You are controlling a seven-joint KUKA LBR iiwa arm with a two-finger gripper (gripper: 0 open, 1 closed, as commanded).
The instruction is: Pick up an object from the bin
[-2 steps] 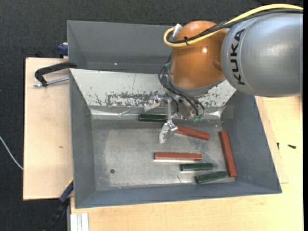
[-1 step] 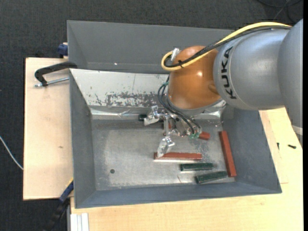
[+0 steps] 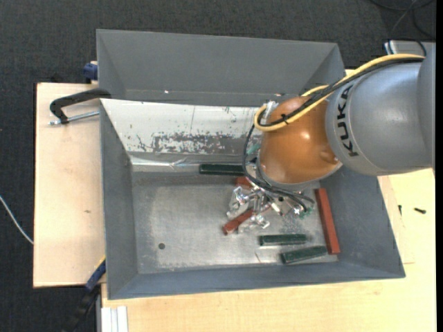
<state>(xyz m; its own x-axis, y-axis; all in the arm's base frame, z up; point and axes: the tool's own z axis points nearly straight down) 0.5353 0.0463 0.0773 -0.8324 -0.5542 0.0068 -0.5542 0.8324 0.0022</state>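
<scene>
Grey metal bin (image 3: 118, 206): gripper (image 3: 257, 200) low over a heap (image 3: 243, 198) of shiny bits, red-brown stick (image 3: 234, 224) and dark green bars (image 3: 282, 239) beside; can't tell if it's spread or pinching.

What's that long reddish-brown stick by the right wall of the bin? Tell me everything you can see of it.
The long reddish-brown stick is a slim, straight bar, perhaps wood or plastic. It lies flat on the floor of the grey metal bin, along the foot of the right wall. Its far end runs up toward the robot's orange cover. Its near end sits beside a dark green bar; I cannot tell whether they touch.
</scene>
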